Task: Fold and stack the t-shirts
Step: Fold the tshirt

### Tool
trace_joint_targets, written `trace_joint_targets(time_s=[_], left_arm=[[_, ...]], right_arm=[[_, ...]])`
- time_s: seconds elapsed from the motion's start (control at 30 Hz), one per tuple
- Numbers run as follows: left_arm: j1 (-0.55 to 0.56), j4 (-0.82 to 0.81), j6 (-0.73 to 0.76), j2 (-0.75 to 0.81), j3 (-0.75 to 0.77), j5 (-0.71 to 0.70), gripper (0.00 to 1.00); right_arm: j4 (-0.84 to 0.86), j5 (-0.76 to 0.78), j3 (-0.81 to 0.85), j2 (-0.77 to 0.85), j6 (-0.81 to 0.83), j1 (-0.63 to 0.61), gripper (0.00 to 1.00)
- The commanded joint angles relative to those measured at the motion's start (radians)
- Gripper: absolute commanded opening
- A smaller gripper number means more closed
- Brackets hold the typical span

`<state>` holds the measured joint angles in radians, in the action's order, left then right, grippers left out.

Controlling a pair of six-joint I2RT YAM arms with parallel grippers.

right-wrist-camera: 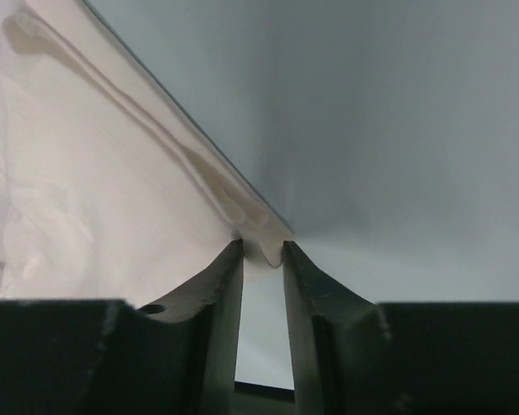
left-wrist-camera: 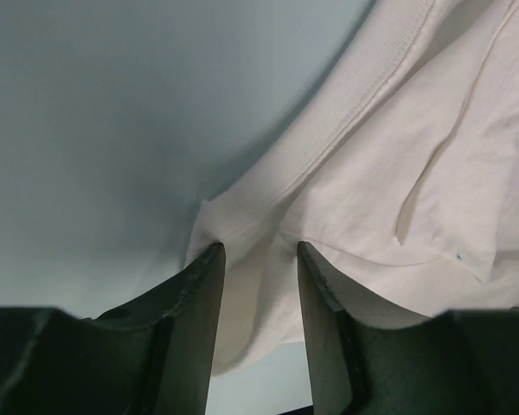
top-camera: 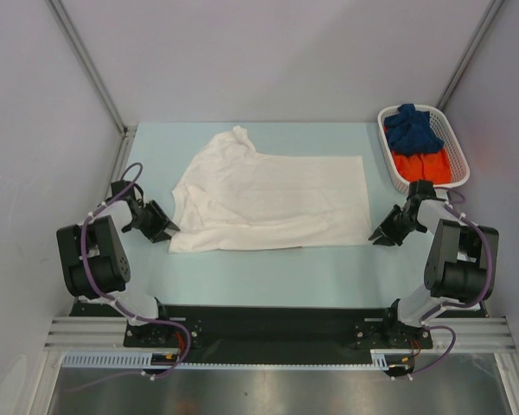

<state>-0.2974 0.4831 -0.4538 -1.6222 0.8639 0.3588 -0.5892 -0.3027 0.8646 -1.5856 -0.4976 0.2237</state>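
Note:
A white t-shirt lies spread flat on the pale blue table, folded lengthwise, with no print showing. My left gripper is at its near left corner. In the left wrist view the jaws stand apart with the shirt's edge lying between them. My right gripper is at the near right corner. Its jaws stand slightly apart with the tip of the shirt's corner between the fingertips. A dark blue shirt and an orange shirt lie in the basket.
A white lattice basket stands at the back right of the table, just beyond the right arm. Grey walls close off the left, back and right sides. Bare table runs between the shirt and the arm bases.

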Motion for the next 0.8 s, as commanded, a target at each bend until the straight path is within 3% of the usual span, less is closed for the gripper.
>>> trace_joint_targets(time_s=[0.0, 0.03, 0.1, 0.27, 0.53, 0.6, 0.67, 0.77], left_arm=[[-0.016, 0.015, 0.020, -0.036, 0.030, -0.081, 0.46], [-0.016, 0.028, 0.023, -0.053, 0.040, -0.093, 0.46], [-0.014, 0.044, 0.041, -0.076, 0.072, -0.104, 0.46], [-0.014, 0.083, 0.072, -0.116, 0.116, -0.144, 0.46], [-0.017, 0.078, 0.082, -0.074, 0.107, -0.147, 0.49], [-0.017, 0.092, 0.090, -0.058, 0.109, -0.173, 0.53], [-0.016, 0.100, 0.102, -0.021, 0.106, -0.182, 0.68], [-0.017, 0.089, 0.106, 0.056, 0.090, -0.198, 0.75]], right_arm=[[0.014, 0.022, -0.007, -0.004, -0.004, -0.004, 0.25], [-0.006, 0.042, -0.004, -0.002, -0.001, -0.004, 0.20], [-0.030, 0.077, 0.004, 0.012, 0.014, -0.004, 0.01], [-0.130, 0.258, 0.013, 0.027, 0.028, -0.007, 0.00], [-0.115, 0.275, -0.006, 0.003, 0.037, -0.015, 0.00], [-0.127, 0.272, 0.010, 0.001, 0.045, -0.020, 0.11], [-0.144, 0.283, 0.031, 0.027, 0.059, -0.030, 0.26], [-0.176, 0.303, 0.065, 0.053, 0.080, -0.046, 0.34]])
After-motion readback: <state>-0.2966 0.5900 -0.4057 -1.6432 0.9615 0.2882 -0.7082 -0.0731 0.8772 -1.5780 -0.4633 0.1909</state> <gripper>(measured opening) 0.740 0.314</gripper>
